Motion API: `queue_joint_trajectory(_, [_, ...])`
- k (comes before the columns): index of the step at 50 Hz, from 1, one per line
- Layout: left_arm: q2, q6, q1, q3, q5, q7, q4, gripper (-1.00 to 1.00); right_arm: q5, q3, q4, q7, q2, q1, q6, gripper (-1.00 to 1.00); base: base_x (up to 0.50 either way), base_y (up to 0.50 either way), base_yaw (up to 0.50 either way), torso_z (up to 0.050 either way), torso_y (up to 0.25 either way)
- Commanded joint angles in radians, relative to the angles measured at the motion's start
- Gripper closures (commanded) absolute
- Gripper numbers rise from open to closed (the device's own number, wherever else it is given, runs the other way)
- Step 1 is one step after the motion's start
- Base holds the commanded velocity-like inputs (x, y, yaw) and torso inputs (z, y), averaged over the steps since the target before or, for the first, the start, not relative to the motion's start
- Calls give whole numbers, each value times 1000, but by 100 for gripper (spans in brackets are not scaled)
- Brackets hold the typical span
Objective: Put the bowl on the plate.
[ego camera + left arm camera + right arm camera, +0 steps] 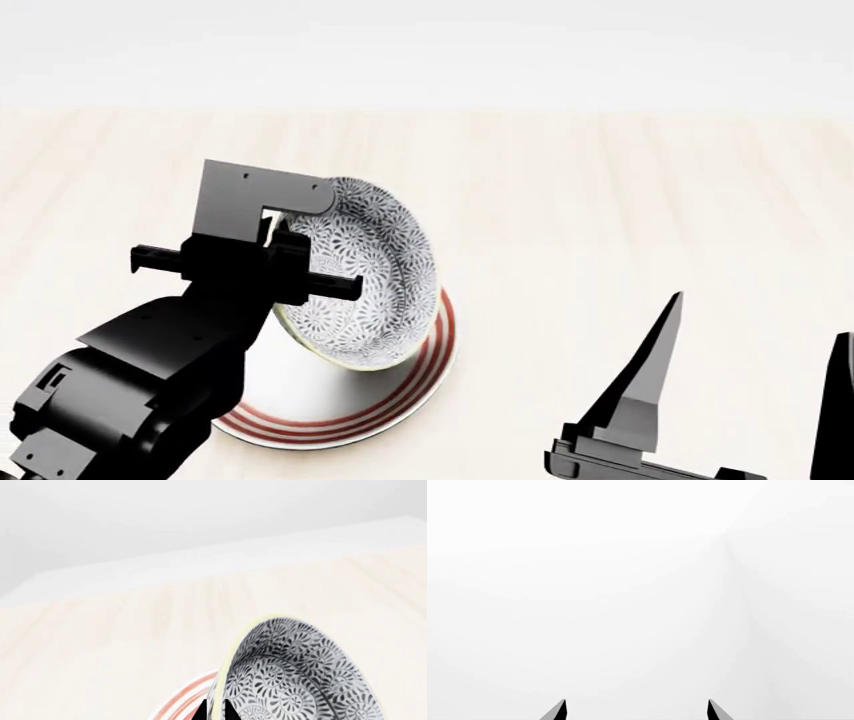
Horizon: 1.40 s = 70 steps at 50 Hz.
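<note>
Bowl [300, 675] filled the lower part of the left wrist view, tipped steeply on edge, yellowish rim pinched between the two dark tips of the left gripper [213, 711]; plate [193, 695] glimpsed just behind as a few red arcs. Could slip from so thin a rim grip.

From the head view: bowl [363, 275] held nearly on its side above the plate [387, 405], lowest edge close over the red rings, possibly touching, though hard to judge. If let go at that tilt, likely to roll off, or to land rim-first and knock the plate across the table [641, 200]. Right gripper [754, 385] spread wide, holding nothing.

Right wrist view: only blank white beyond two parted fingertips [560, 710].
</note>
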Motion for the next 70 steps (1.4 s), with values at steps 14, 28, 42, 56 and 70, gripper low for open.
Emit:
queue_joint_trajectory(14, [30, 59, -21, 34, -30, 10, -90, 100, -12, 11, 5, -15, -11, -2, -2, -100, 0, 0, 0, 0, 1])
queue_joint_trajectory(28, [45, 215, -117, 247, -360, -8, -385, 100, -11, 3, 10, -12, -7, -3, -4, -100, 0, 0, 0, 0, 0])
queue_joint_trajectory(42, [45, 330, -155, 650, -819, -3, -532, 100, -9, -3, 14, -9, -3, -6, -6, -100, 0, 0, 0, 0, 0])
queue_joint_trajectory(56, [42, 506, -147, 759, -778, -50, -564, -100, -6, -11, 24, -7, 0, -7, -8, -100, 0, 0, 0, 0, 0])
queue_joint_trajectory(70, [-223, 673, -199, 875, -479, -453, -82, -100, -5, -17, 25, -3, 4, -7, -7, -100, 0, 0, 0, 0, 0])
